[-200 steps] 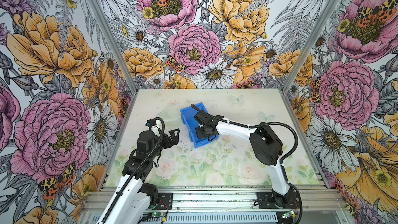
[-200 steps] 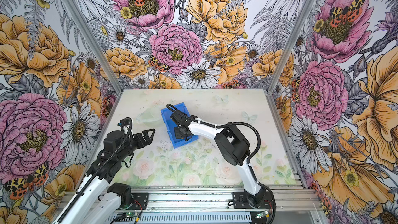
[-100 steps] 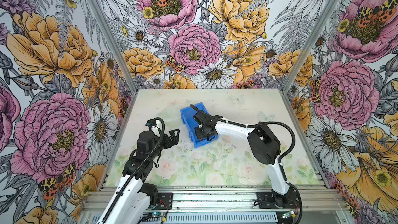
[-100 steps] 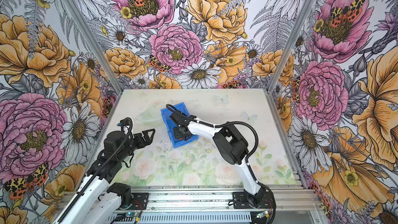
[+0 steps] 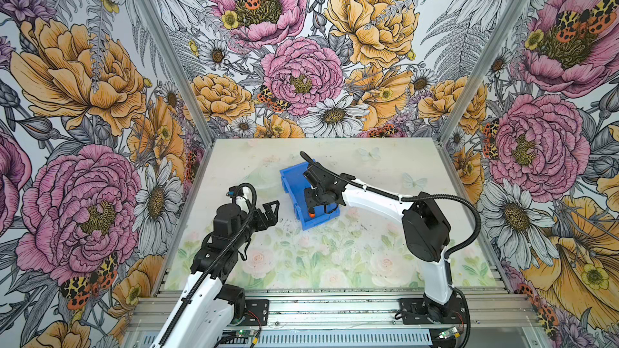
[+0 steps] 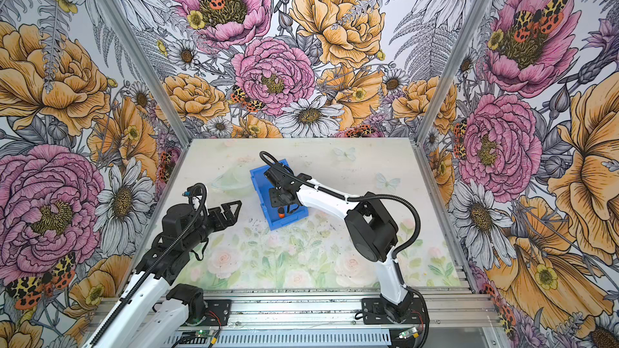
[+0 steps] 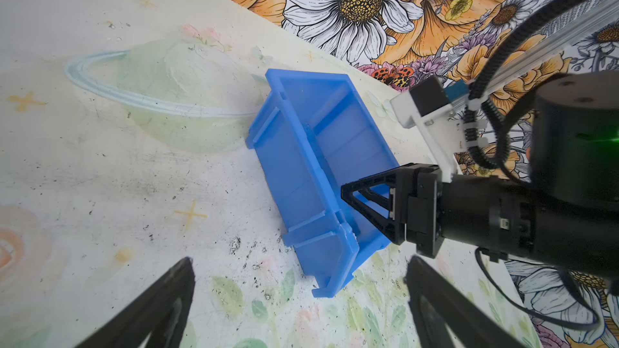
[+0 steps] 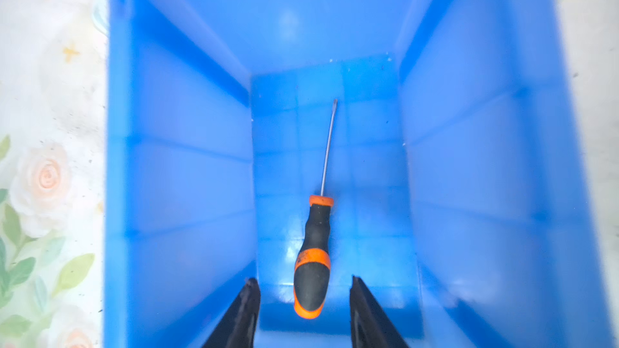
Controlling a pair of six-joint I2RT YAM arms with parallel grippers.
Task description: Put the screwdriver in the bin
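Your right pincer has just let go over the blue bin; its jaws now stand apart, clear of the handle on either side. The screwdriver lies loose on the bin's floor, thin shaft pointing to the far wall, orange butt nearest the jaws; in a top view only that orange end peeps out beneath the wrist. The bin holds the screwdriver and nothing else that can be seen; it sits on the flowered desk. Your left pincer hovers just beside the bin, spread wide and empty. By the look of it the drop is made; you need only lift the right arm clear.
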